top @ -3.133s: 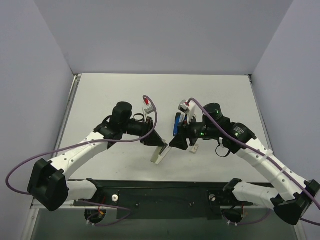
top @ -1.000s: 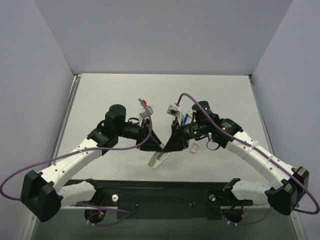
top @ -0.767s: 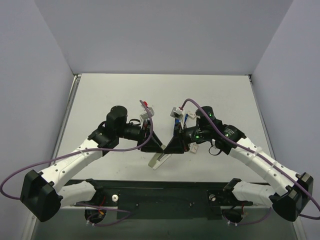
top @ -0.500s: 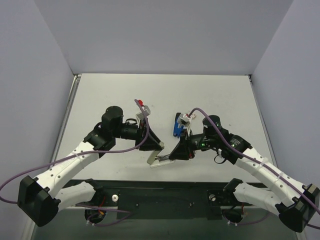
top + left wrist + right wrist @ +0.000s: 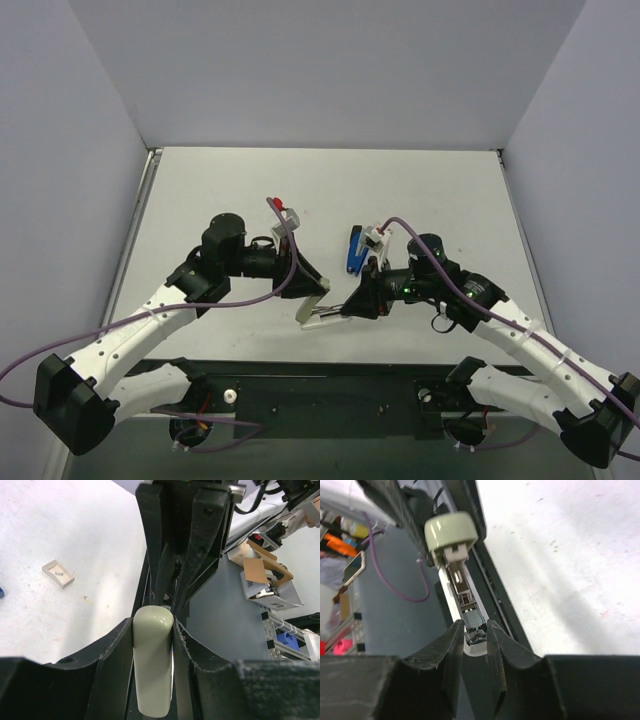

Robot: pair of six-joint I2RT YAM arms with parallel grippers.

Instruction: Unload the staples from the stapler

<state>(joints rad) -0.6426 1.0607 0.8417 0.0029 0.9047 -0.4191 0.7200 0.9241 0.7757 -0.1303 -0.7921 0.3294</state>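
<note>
Stapler [image 5: 313, 305] first, from the top camera: you have its pale, slim body slanted in the air above the table [image 5: 450, 190], between the two arms. Your left gripper [image 5: 316, 288] clamps its upper part. Your right gripper [image 5: 349, 306] meets it from the right, at the end of a thin metal rail [image 5: 330, 314] that juts sideways from the body. A small blue piece [image 5: 354, 250] lies on the table just behind the right wrist, apart from both grippers. In your left wrist view the fingers [image 5: 117, 650] stand partly apart with the rounded pale body wedged tight between them. The right gripper's black fingers reach down to its far end, and a small shallow tray [image 5: 58, 573] holding a grey bit sits on the table to the left. In your right wrist view the fingers [image 5: 451, 645] are nearly together, pinching the near end of the rail, which runs up to the stapler's rounded cap. You cannot tell whether staples lie in the rail.
</note>
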